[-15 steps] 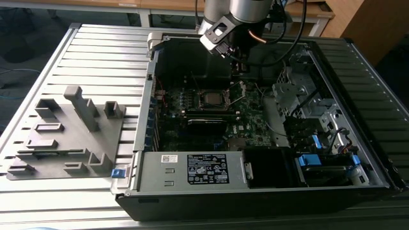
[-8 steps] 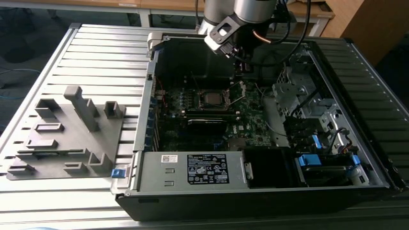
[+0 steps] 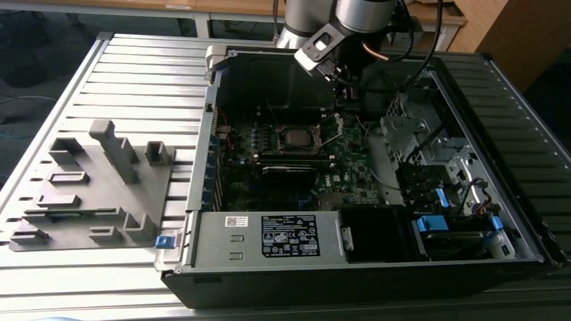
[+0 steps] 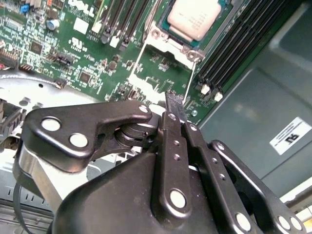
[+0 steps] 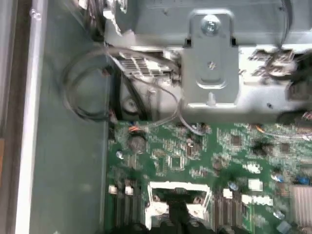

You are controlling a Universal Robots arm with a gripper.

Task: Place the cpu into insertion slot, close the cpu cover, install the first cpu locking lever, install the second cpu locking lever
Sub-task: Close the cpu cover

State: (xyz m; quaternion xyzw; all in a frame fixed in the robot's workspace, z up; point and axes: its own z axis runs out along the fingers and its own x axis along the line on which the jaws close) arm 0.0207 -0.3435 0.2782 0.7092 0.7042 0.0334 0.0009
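My one gripper [image 4: 174, 101], its two fingers pressed together with nothing between, near the one cpu cover [image 4: 146, 87], swung open, one cpu [image 4: 197, 17] lying in its socket

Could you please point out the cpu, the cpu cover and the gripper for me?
cpu [image 4: 197, 19], second wrist view, middle of its silver top.
cpu cover [image 4: 146, 87], second wrist view, frame bar nearest the gripper.
gripper [image 4: 174, 100], second wrist view, at its closed fingertips.
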